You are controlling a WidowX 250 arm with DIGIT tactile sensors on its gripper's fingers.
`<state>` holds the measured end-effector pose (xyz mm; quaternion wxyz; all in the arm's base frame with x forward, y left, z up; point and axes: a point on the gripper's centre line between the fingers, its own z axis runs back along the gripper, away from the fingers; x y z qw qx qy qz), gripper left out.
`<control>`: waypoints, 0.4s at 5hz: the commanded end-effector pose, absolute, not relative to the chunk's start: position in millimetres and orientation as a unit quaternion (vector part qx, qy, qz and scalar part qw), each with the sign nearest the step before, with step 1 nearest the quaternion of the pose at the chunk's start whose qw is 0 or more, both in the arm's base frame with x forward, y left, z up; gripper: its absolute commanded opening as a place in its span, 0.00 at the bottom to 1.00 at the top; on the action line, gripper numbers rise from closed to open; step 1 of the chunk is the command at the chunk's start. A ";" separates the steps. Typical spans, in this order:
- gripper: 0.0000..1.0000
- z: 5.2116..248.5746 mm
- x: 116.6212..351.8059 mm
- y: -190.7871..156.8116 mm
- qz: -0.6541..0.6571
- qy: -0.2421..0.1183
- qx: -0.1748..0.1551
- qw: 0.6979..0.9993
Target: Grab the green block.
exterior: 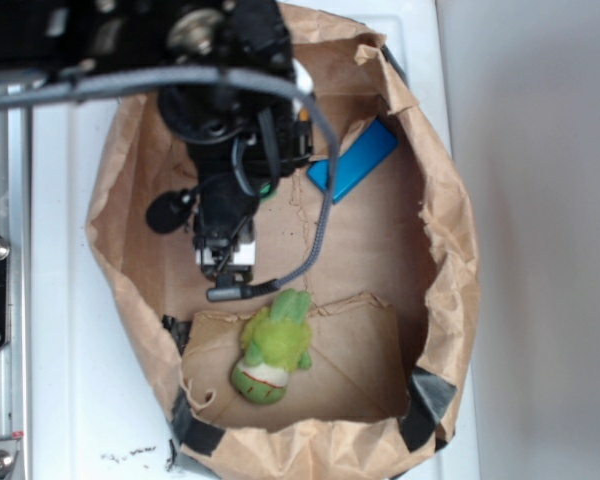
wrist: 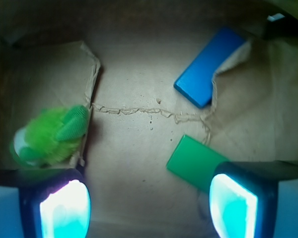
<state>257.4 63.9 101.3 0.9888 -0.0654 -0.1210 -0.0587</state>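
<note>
- The green block (wrist: 196,161) lies flat on the brown paper floor of a torn-open paper bag (exterior: 450,250), which works as a shallow walled pen so that the loose things stay together.
- In the wrist view the block sits toward the lower right, its near corner tucked under the right finger (wrist: 236,203), so the gripper (wrist: 149,206) is off to one side of it rather than straddling it.
- The jaws stand wide apart with nothing held between them; bare paper and part of the green block show in the gap, which I take to mean the grasp has not begun.
- In the exterior view the arm's body covers the block almost wholly; a small green sliver (exterior: 266,188) beside the black housing may be its edge, though I cannot be sure.
- The blue block (wrist: 209,67) lies flat farther up the bag, apart from the green one, with a torn paper flap resting against one end.
- The fuzzy plush toy (wrist: 49,136) lies on the left, against a raised fold of paper, well clear of the target.
- My judgement: the gripper needs to shift toward the green block's side so both fingers bracket its narrow width before closing.
- The risk is that the right finger comes down on top of the slab instead of beside it.
</note>
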 end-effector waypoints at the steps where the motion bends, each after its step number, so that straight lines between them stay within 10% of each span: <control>1: 1.00 101.7 288.3 93.3 -0.238 -0.131 0.002 0.962; 2: 1.00 90.4 299.6 94.6 -0.269 -0.133 0.030 0.953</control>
